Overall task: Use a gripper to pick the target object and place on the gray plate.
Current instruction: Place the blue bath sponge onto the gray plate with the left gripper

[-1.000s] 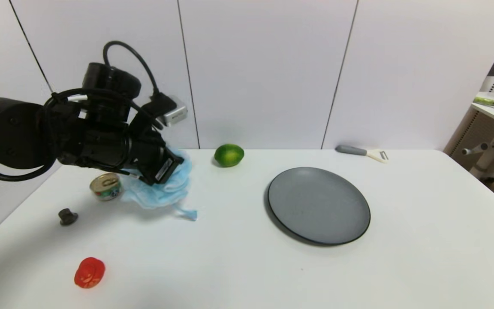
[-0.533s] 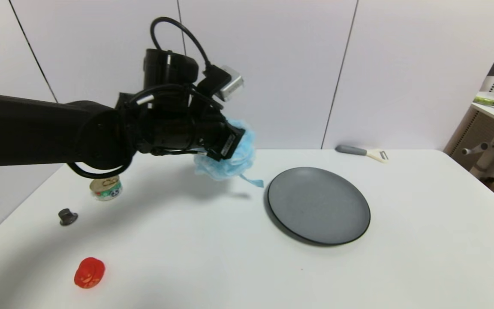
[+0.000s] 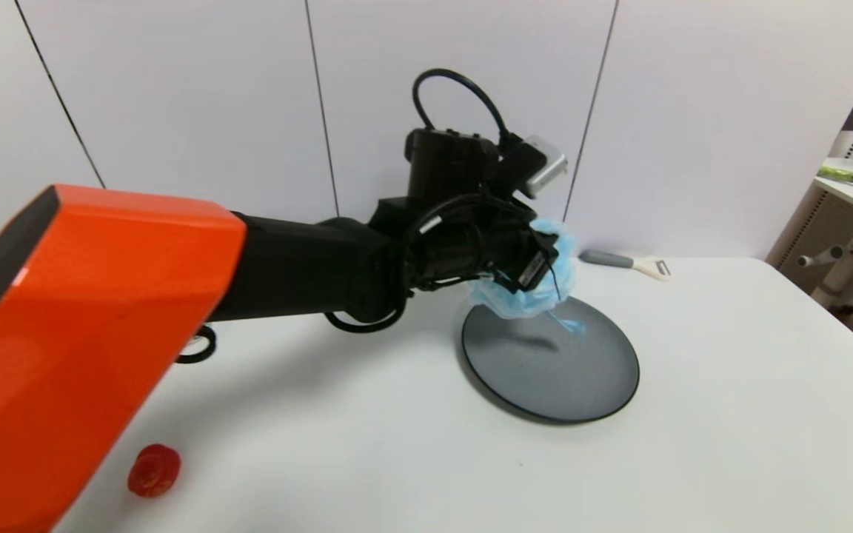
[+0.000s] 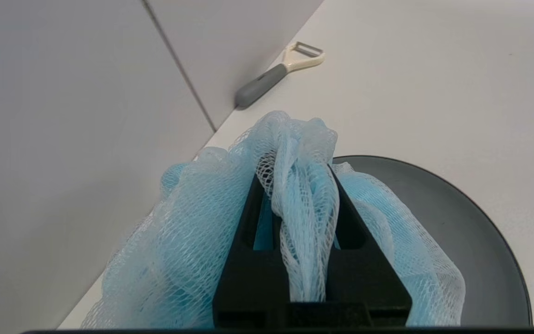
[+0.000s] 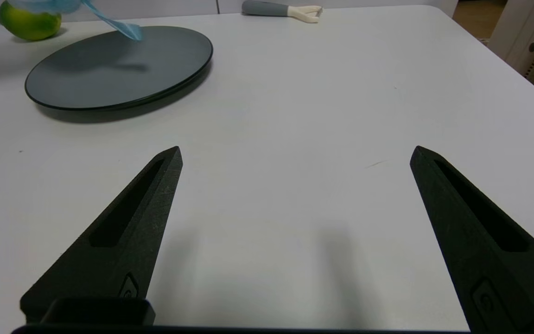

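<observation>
Left hand [image 3: 545, 268], clamped on pouf [image 3: 526, 300], now over gray plate [image 3: 582, 385], no longer beside it.

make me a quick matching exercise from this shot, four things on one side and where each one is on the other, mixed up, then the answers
Things:
1. bath pouf
2. gray plate
3. peeler
4. red object

Places:
A. on the table by the back wall, beyond the plate
B. near the table's front left corner
C. flat on the table, under the hanging ribbon
D. pinched in the left gripper, off the table, over the plate's far edge

Pairs: 1-D, 2-C, 3-A, 4-B
</observation>
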You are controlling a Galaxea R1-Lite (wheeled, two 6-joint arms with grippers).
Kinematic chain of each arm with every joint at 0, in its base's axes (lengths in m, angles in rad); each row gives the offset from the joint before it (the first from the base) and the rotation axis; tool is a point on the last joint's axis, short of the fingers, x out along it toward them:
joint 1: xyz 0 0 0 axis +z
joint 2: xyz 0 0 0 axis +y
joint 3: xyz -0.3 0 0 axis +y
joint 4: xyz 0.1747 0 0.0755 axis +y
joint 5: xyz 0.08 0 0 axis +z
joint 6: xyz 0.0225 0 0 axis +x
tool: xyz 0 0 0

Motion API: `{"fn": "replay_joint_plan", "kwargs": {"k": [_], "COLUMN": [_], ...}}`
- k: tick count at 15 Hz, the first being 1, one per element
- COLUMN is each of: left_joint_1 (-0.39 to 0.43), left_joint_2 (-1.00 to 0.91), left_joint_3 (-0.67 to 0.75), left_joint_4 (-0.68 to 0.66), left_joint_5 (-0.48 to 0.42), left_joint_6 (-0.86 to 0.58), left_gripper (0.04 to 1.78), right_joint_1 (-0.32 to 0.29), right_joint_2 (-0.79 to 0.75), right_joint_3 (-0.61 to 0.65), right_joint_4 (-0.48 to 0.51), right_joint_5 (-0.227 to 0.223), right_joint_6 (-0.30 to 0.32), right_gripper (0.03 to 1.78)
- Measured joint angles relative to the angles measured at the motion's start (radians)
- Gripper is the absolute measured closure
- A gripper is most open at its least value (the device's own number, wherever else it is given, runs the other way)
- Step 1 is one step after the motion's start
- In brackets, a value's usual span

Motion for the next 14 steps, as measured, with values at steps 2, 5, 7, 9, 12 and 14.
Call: {"fn": "replay_joint_plan", "kwargs": {"k": [2,5,7,9,12,14], "left_joint_1": [-0.038,-0.077,-0.088,-0.095,-0.095,-0.096], "left_joint_2": [0.063,0.126,0.152,0.167,0.175,0.173], "left_joint_3": [-0.041,-0.059,-0.069,-0.073,-0.074,-0.072], "left_joint_4": [0.0,0.004,0.004,0.006,0.007,0.013], "left_joint_5": [0.0,0.0,0.002,0.002,0.003,0.002], "left_joint_6": [-0.017,-0.026,-0.027,-0.03,-0.025,-0.024], "left_gripper": [1.61,1.61,1.61,1.46,1.03,0.82], "right_joint_1": [0.0,0.0,0.0,0.0,0.0,0.0], "right_joint_2": [0.0,0.0,0.0,0.0,0.0,0.0], "right_joint_3": [0.0,0.0,0.0,0.0,0.0,0.0], "right_joint_4": [0.0,0.0,0.0,0.0,0.0,0.0], "right_joint_5": [0.0,0.0,0.0,0.0,0.0,0.0], "right_joint_6": [0.0,0.0,0.0,0.0,0.0,0.0], "right_gripper": [0.11,0.11,0.11,0.11,0.11,0.11]}}
